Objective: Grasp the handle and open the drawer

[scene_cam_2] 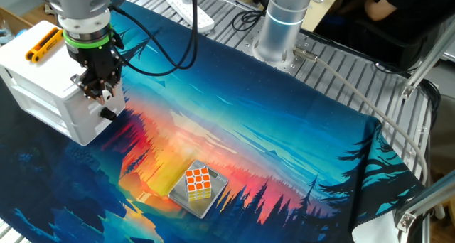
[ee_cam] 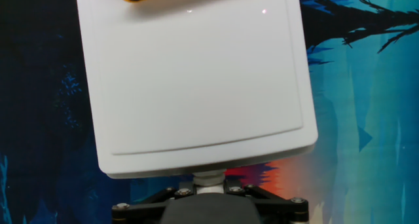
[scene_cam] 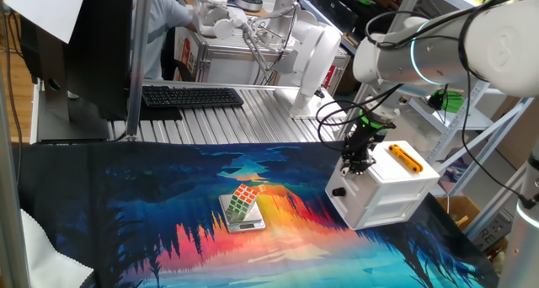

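The white box cabinet (scene_cam: 389, 187) with an orange bar (scene_cam: 407, 158) on top stands on the mat at the right; it also shows in the other fixed view (scene_cam_2: 43, 87) and from above in the hand view (ee_cam: 196, 80). My gripper (scene_cam: 356, 163) points down against the upper drawer's front (scene_cam_2: 79, 101), where its handle sits. The fingers (scene_cam_2: 96, 94) stand close together and partly hide that handle, so they look shut on it. The lower black knob (scene_cam: 338, 191) shows just below the fingers, also in the other fixed view (scene_cam_2: 107, 114). Both drawers look closed.
A Rubik's cube (scene_cam: 243, 200) sits on a small silver scale (scene_cam: 242, 222) mid-mat, left of the cabinet. A black keyboard (scene_cam: 192, 96) and white equipment lie on the metal table behind. The arm's base (scene_cam_2: 281, 26) stands at the mat's right edge.
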`<state>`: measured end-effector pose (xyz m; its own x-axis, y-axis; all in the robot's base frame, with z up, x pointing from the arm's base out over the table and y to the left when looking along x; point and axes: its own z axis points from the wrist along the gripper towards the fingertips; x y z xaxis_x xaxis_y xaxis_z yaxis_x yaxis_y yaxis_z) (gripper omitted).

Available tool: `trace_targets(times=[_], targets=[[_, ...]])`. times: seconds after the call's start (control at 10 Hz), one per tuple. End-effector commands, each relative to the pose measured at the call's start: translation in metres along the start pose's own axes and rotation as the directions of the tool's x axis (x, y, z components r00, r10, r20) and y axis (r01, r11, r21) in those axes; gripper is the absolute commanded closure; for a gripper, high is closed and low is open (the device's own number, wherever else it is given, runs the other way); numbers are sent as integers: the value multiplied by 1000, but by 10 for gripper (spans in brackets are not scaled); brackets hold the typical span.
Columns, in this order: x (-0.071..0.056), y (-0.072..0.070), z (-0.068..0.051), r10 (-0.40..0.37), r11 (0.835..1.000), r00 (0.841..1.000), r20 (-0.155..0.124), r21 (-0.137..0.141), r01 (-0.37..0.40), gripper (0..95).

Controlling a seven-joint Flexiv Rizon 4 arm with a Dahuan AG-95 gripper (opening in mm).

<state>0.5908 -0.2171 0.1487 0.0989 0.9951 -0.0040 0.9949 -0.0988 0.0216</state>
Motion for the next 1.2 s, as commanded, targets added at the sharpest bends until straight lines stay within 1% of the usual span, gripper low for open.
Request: trace_targets(times=[0.1,0.2,0.3,0.4,0.5,0.7,0.8,0.9,1.0,1.1,1.2], targets=[[4,-1,1,2,1000,1000,8,-1,-2,950],[9,-3,4,5,1000,1000,9,-1,-4,950],[11,-4,3,5,1000,1000,1,0,-5,950],[14,-3,-1,7,1000,1000,-14,3,-7,950],[14,-3,-2,5,1000,1000,-19,6,-4,950],[17,-2,3,9,1000,1000,-15,5,-9,950],[17,-1,4,10,1000,1000,-15,5,-9,950],[20,-3,2,7,1000,1000,-25,7,-7,950],[23,-5,-3,15,1000,999,-30,11,-15,950],[25,-6,-3,17,1000,999,-32,11,-16,950],[27,-6,0,19,1000,999,-28,10,-18,950]])
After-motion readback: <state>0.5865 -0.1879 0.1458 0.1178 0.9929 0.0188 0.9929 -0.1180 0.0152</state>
